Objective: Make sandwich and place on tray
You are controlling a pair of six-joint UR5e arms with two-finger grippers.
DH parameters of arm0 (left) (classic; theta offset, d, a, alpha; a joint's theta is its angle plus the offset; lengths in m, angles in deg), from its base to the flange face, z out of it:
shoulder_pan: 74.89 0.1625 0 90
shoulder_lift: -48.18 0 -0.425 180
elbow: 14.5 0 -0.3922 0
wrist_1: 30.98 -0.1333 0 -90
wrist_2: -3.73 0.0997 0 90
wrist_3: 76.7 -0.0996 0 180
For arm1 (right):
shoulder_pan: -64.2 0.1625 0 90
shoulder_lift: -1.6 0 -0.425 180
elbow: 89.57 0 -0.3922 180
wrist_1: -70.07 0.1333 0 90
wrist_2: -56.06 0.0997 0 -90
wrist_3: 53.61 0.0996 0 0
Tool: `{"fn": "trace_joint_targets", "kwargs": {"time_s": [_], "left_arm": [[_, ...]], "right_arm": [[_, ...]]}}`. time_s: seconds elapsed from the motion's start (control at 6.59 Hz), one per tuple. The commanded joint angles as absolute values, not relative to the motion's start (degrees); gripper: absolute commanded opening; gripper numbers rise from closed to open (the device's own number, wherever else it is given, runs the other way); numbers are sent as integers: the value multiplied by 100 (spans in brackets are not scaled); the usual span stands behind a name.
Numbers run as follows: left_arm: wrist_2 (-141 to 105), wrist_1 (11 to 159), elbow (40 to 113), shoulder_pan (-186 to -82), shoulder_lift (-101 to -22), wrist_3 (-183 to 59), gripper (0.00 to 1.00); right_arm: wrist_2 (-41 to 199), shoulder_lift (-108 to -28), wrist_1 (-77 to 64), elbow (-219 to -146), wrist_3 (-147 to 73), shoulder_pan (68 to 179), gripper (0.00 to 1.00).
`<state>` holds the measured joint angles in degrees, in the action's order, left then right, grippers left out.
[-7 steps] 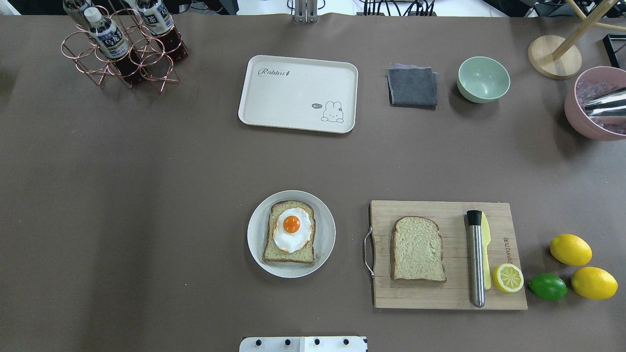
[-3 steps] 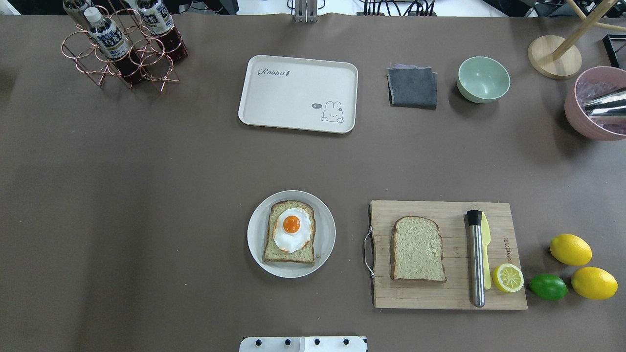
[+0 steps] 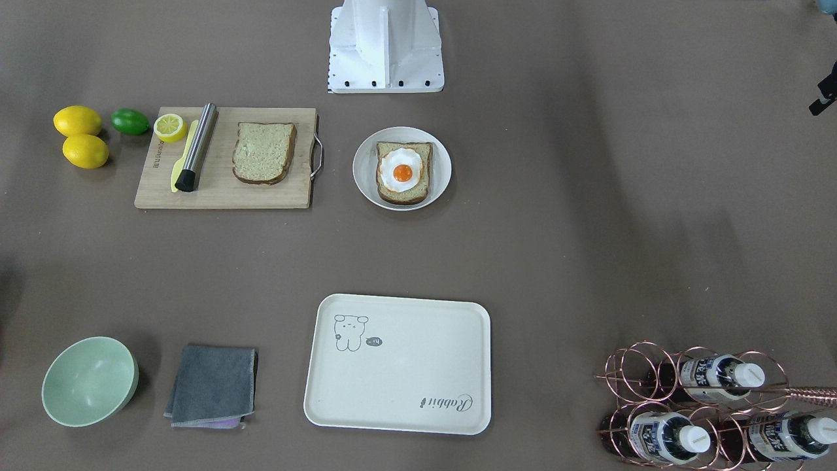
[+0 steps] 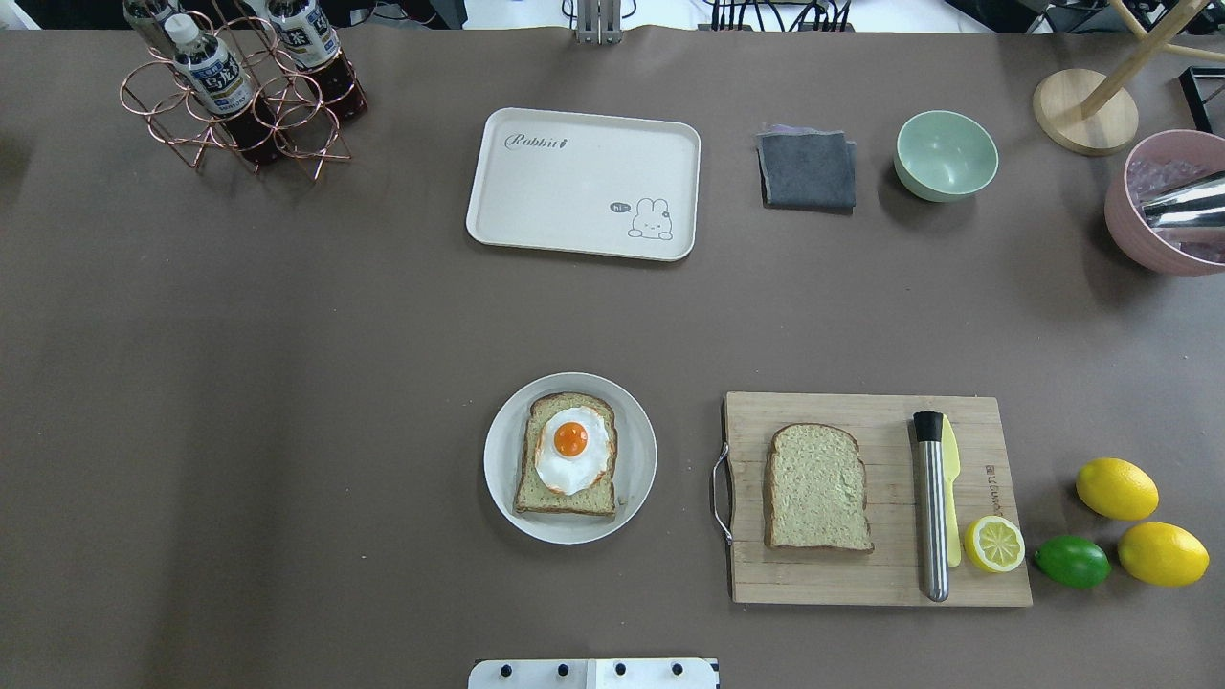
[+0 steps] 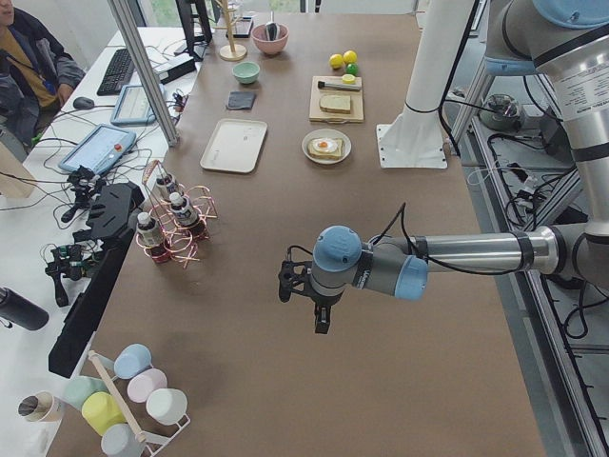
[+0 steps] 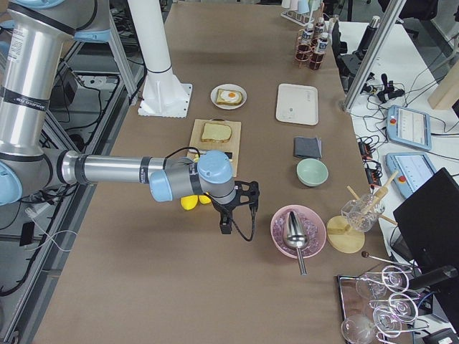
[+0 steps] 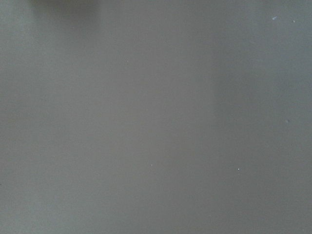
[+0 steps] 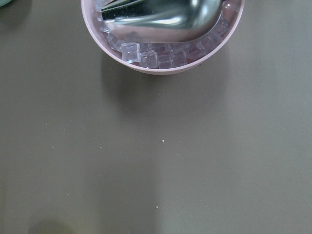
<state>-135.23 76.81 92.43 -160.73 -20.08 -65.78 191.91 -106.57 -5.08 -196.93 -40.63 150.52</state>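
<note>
One bread slice (image 4: 567,500) lies on a round white plate (image 4: 500,459) near the table's front middle, with the fried egg (image 4: 571,450) on top. The second bread slice (image 4: 818,488) lies bare on the wooden cutting board (image 4: 861,584) to the right. The cream tray (image 4: 574,182) sits at the far middle with nothing on it. My left gripper (image 5: 322,319) shows only in the exterior left view, far off past the bottle rack; it is open and empty. My right gripper (image 6: 224,228) shows only in the exterior right view, near the pink bowl; it is open and empty.
A steel muddler (image 4: 930,507), yellow knife (image 4: 951,478) and half lemon (image 4: 993,544) lie on the board. Lemons (image 4: 1116,488) and a lime (image 4: 1072,561) sit beside it. A grey cloth (image 4: 809,170), green bowl (image 4: 946,155), pink ice bowl (image 4: 1158,230) and bottle rack (image 4: 239,86) stand at the back.
</note>
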Motion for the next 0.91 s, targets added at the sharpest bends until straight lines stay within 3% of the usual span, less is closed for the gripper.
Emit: {"fn": "trace_joint_targets", "kwargs": {"time_s": [0.0, 0.76], "left_arm": [[-13593, 7721, 9255, -16067, -2037, -6581, 98], [-13593, 7695, 9370, -16067, -2125, -6572, 98]], "right_arm": [[19238, -10659, -534, -19662, -4052, 15042, 100], [19448, -10449, -508, -20046, -3030, 14500, 100]]}}
